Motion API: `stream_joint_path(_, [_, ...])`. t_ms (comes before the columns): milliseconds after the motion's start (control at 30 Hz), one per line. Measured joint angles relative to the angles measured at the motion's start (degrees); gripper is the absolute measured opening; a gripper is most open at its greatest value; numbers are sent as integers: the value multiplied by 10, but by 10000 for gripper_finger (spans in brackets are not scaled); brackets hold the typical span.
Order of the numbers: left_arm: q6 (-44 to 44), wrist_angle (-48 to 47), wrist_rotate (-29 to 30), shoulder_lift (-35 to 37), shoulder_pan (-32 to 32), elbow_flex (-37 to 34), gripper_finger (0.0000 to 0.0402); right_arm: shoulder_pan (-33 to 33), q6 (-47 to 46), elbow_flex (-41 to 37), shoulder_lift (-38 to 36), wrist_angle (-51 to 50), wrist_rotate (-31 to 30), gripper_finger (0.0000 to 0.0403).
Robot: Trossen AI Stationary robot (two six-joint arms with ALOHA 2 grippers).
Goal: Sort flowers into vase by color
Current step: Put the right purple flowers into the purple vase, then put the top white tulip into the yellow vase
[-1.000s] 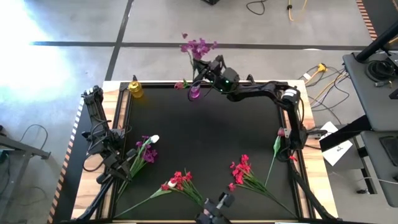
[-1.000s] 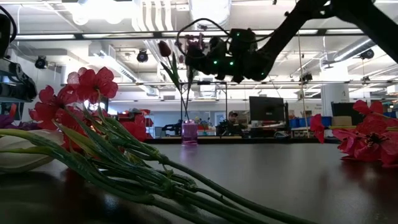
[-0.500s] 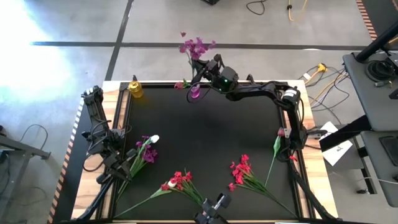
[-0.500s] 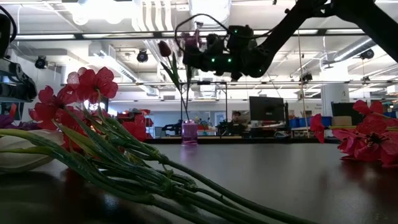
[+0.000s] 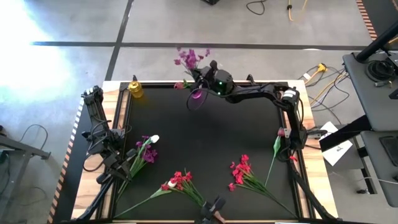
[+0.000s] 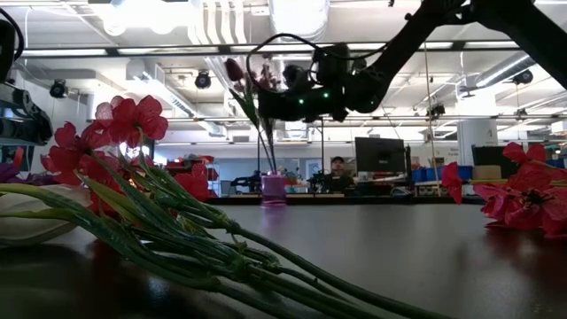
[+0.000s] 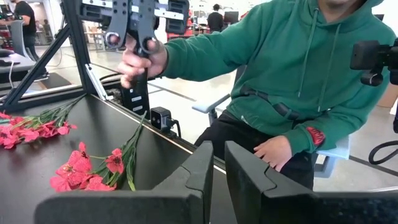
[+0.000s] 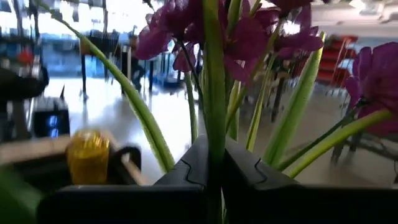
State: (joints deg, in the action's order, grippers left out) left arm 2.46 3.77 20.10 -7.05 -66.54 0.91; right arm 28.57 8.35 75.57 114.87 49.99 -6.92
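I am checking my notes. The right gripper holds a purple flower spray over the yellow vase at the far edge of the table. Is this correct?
Not quite. The right gripper does grip the purple flower spray at the far edge, but the high view shows it over the purple vase. The yellow vase stands apart, at the far left corner.

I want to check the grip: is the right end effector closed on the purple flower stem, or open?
Shut on it. In the right wrist view the two dark fingers press together around the green stem of the purple spray, above the purple vase.
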Motion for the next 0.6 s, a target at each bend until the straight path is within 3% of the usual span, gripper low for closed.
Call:
stream_joint_path(367, [0, 0, 0, 0, 0, 0, 28, -20, -15, 12, -44, -166, -4, 154])
stream_joint_path(600, [0, 0, 0, 0, 0, 0, 28, -21, -41, 17, -107, -289, -6, 198])
